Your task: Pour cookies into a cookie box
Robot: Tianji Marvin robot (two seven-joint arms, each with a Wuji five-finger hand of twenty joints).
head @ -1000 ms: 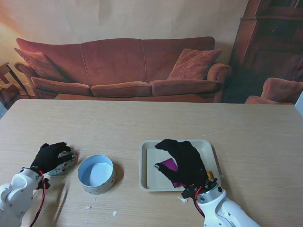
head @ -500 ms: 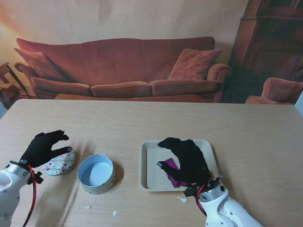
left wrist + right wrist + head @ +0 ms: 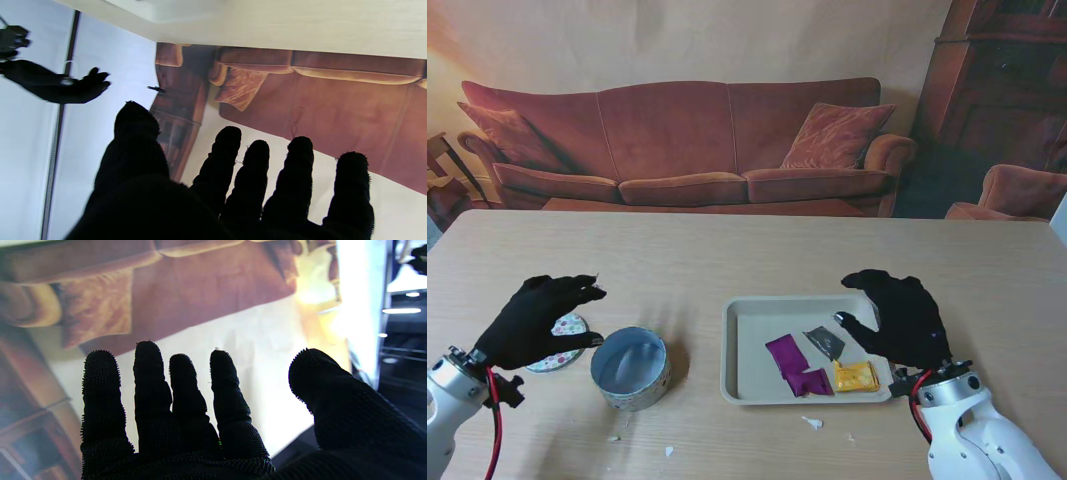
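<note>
A round blue cookie box [image 3: 630, 367] stands open on the table, nearer to me and left of the centre. Its floral lid [image 3: 564, 338] lies flat just to the left, partly hidden by my left hand [image 3: 535, 320], which hovers open above it. A beige tray [image 3: 752, 320] holds two purple packets [image 3: 792, 363], a grey packet [image 3: 825, 342] and a yellow packet [image 3: 855, 376]. My right hand [image 3: 897, 318] is raised over the tray's right side, open and empty. Both wrist views show spread fingers [image 3: 293, 180] [image 3: 150, 396] with nothing in them.
Small white crumbs [image 3: 815, 423] lie on the table near its front edge. A red sofa [image 3: 687, 145] and a dark cabinet [image 3: 1002, 90] stand beyond the far edge of the table.
My right hand moved right above the table, uncovering the packets. My left hand let go of the lid, which now lies flat, and rose above it.
</note>
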